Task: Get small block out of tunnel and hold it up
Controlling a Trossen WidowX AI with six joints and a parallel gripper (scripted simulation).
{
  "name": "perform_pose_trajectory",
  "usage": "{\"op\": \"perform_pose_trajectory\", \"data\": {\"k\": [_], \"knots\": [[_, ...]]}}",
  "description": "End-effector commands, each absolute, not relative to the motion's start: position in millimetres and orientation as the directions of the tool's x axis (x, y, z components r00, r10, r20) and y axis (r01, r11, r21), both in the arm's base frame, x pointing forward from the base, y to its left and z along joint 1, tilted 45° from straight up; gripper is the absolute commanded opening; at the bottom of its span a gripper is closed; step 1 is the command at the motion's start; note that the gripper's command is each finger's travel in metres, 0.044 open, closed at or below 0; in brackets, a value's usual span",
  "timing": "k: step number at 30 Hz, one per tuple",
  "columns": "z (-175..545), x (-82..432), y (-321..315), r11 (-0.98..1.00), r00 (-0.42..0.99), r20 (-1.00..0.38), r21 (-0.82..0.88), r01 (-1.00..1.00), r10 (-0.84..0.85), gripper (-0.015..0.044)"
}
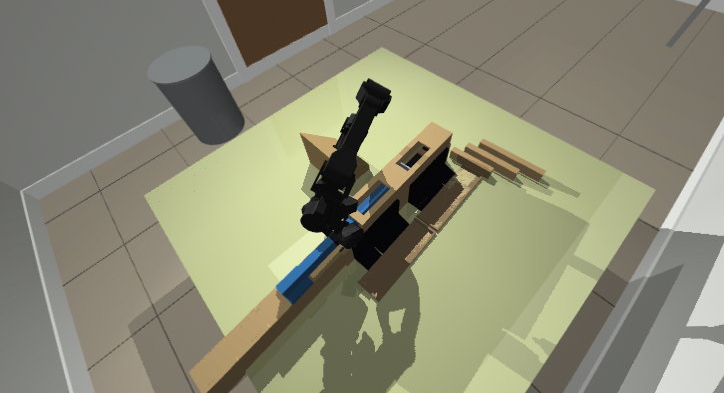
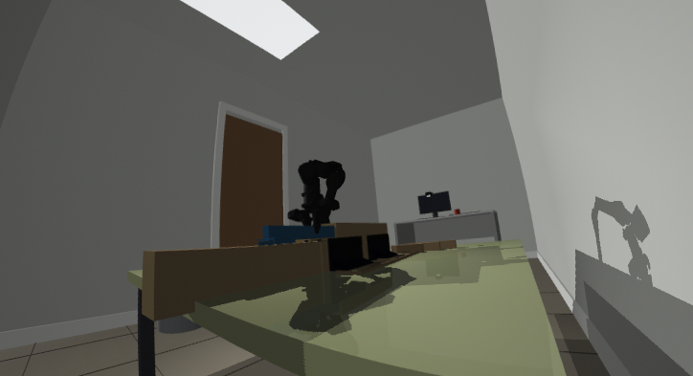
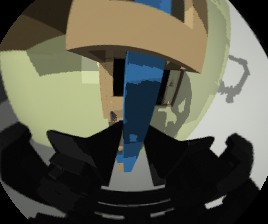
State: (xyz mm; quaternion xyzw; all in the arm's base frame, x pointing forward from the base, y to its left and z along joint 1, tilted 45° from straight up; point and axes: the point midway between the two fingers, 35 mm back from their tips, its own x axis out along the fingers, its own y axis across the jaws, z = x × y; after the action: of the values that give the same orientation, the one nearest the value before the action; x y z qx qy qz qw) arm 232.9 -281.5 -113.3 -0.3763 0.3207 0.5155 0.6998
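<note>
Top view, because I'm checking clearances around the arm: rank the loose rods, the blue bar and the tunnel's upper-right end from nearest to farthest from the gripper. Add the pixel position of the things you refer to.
1. Blue bar (image 1: 308, 261) (image 2: 290, 232) (image 3: 145, 92): between the fingers of the gripper (image 1: 346, 226) (image 2: 316, 229) (image 3: 132, 123).
2. Tunnel's upper-right end (image 1: 437, 130) (image 2: 374, 228): to the picture's upper right.
3. Loose rods (image 1: 492, 161) (image 2: 410, 248): farther right, beyond that end.
</note>
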Motion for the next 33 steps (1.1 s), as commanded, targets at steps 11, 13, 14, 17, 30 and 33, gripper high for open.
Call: {"op": "perform_pose_trajectory", "data": {"k": [11, 13, 14, 17, 30, 33], "knots": [[-90.5, 237.3, -246.8, 0.192, 0.272, -0.822, -0.201, -0.960, 0.500, 0.0000], [-94.8, 233.3, -259.5, 0.188, 0.265, -0.839, -0.198, -0.962, 0.475, 0.0053], [-94.8, 233.3, -259.5, 0.188, 0.265, -0.839, -0.198, -0.962, 0.475, 0.0079], [-94.8, 233.3, -259.5, 0.188, 0.265, -0.839, -0.198, -0.962, 0.475, 0.0158], [-78.0, 232.1, -282.1, 0.190, 0.269, -0.830, -0.200, -0.961, 0.488, 0.0440], [-90.9, 232.4, -303.2, 0.190, 0.270, -0.828, -0.201, -0.961, 0.492, 0.0440]]}}
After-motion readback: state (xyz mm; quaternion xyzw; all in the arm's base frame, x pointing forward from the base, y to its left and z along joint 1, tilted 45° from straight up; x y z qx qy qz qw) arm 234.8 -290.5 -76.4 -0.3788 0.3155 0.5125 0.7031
